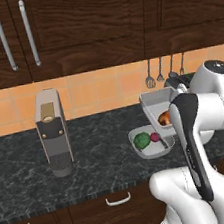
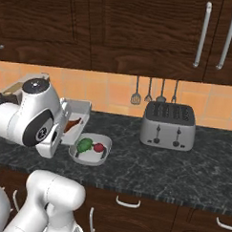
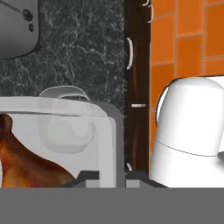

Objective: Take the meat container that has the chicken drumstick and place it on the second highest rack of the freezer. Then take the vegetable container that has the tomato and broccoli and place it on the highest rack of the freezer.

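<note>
Left base view gives me the meat container (image 1: 157, 105), a pale grey, thin-walled rectangular tray, lifted and tipped above the dark speckled bench (image 1: 89, 152), with the chicken drumstick (image 1: 164, 119) showing glossy orange-brown at its low end. Just beneath it the vegetable container (image 1: 150, 148) sits flat near the front edge of the bench, holding the bumpy green broccoli (image 1: 142, 139) and the small red tomato (image 1: 155, 137). A tall grey coffee machine (image 1: 52, 132) stands well apart toward the left. My worry is the tilt: I judge the smooth drumstick could slide out over the low wall during the swing

Right base view shows the same tray (image 2: 75, 117) canted beside my arm's white wrist, the drumstick (image 2: 73, 122) a dark streak inside it, above the rounded dish (image 2: 90, 149). A brushed-metal toaster (image 2: 167, 125) stands well apart at the back edge, so I expect no clash there, though a low sweep might clip the dish

Hand view puts the tool (image 3: 112, 176) pinching the tray's thin rim (image 3: 111, 144), jaws pressed nearly together on it, drumstick (image 3: 26, 164) close beside. A grip on one edge of slick plastic may let the tray pivot or slip
</note>
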You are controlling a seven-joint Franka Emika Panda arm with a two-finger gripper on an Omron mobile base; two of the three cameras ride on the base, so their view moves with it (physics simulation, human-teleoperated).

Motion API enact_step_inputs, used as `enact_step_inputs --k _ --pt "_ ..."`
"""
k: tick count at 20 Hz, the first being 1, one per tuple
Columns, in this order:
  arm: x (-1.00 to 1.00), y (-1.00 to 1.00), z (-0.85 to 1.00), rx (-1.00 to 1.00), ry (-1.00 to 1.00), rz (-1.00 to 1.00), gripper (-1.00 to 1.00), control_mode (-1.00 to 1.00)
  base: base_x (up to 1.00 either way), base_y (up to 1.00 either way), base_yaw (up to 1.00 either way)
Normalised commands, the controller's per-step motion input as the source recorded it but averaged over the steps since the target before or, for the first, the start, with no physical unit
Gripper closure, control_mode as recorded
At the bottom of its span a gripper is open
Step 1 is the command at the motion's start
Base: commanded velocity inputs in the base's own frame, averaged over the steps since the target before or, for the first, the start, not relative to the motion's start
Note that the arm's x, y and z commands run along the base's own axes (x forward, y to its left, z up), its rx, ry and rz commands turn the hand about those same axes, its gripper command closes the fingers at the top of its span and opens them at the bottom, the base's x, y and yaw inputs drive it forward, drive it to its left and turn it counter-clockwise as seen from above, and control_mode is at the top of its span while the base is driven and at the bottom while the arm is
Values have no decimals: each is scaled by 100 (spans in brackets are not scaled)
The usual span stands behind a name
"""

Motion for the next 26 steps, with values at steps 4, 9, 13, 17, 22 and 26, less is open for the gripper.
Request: enact_step_inputs --k 4,9,13,17,22,26 --pt "0 0 0 0 0 0 100 100 -49 -5 -5" --pt "0 0 0 0 0 0 100 100 -58 -14 -59" --pt "0 0 0 0 0 0 100 100 -14 0 -97" --pt "0 0 0 0 0 0 100 100 -6 0 -100" --pt "0 0 0 0 0 0 100 100 -5 0 -100" --pt "0 0 0 0 0 0 100 100 -1 -2 -96"
